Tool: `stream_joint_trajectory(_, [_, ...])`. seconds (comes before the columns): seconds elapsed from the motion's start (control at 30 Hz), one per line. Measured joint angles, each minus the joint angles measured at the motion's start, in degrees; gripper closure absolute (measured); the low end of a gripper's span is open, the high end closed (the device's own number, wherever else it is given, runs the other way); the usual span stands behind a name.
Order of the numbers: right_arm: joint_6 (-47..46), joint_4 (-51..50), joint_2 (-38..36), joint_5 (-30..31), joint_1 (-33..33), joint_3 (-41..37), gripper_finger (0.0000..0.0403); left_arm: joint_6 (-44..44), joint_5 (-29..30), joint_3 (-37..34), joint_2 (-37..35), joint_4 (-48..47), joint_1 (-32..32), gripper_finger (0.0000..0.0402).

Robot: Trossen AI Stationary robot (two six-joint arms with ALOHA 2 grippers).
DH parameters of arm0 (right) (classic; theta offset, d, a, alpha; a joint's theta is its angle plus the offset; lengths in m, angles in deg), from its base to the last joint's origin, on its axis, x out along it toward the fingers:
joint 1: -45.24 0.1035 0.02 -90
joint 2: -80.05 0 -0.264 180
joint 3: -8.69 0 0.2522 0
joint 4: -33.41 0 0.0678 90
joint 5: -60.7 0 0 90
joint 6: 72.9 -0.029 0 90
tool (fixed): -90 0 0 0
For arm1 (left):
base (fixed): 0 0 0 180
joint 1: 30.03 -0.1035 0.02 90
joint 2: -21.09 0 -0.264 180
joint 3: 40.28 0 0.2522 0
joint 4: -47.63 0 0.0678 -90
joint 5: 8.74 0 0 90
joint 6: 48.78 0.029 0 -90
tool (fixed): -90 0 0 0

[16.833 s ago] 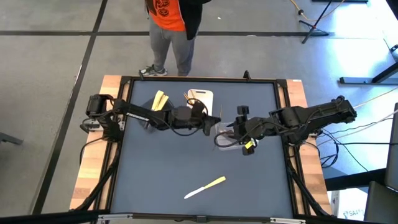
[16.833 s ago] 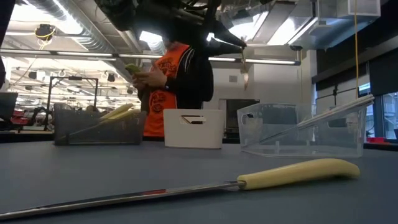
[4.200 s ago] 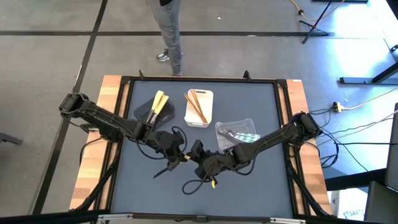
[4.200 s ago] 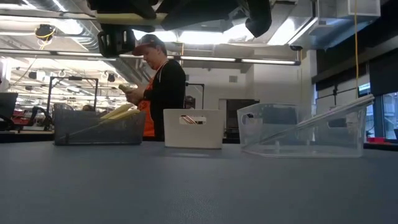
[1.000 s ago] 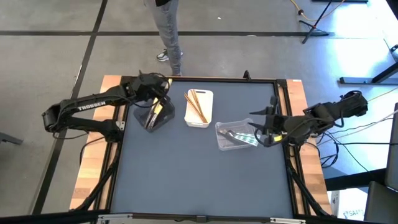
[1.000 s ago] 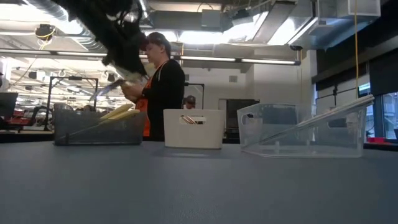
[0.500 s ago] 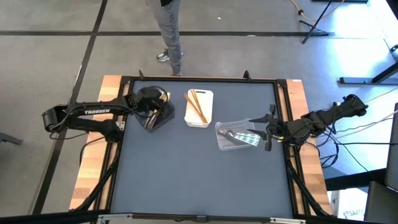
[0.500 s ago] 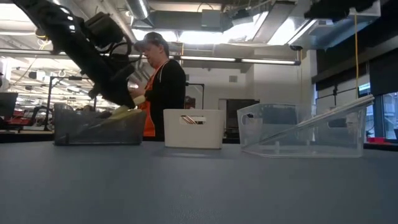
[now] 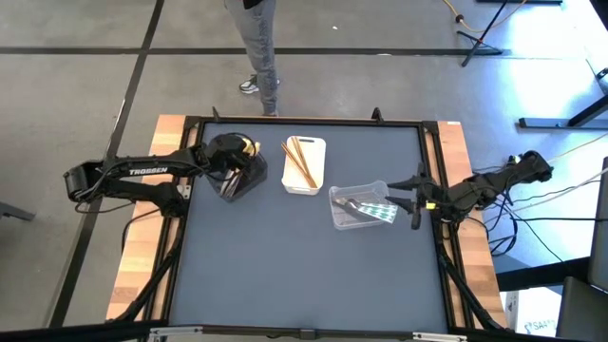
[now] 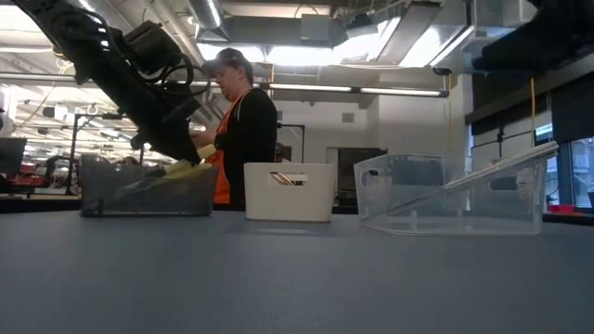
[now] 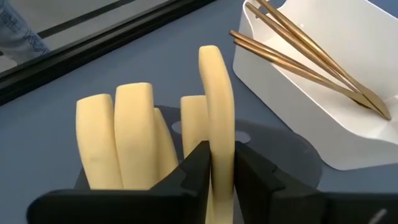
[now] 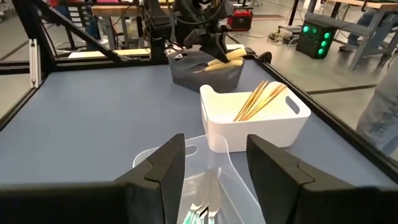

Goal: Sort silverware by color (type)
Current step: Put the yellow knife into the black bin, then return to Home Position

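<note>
Left wrist view shows the left gripper pinching a pale yellow utensil handle upright, directly above the black tray beneath it where matching yellow handles stand, presumably to drop it among its colour. Right gripper waits spread over the clear tray, holding nothing.
</note>
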Motion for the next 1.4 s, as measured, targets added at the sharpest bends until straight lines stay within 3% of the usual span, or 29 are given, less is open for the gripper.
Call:
stream_joint_trajectory(0.57, [-1.1,2.9,-9.0,0.5,0.0,-9.0,0.0243,0.0,-0.2,0.1,0.0,-0.3,0.0,0.0299])
stream_joint_trajectory(0.87, [-3.3,3.3,-9.8,0.5,0.0,-12.3,0.0243,2.0,-0.5,5.1,0.2,-0.8,0.0,0.027])
stream_joint_trajectory(1.17, [-3.7,6.4,-9.8,0.4,0.0,-15.4,0.0243,4.3,-3.2,13.1,0.2,-1.5,0.1,0.0275])
stream_joint_trajectory(1.4, [-3.7,6.4,-9.8,0.4,0.0,-15.5,0.0243,9.3,-6.4,21.0,0.0,-3.5,3.5,0.0334])
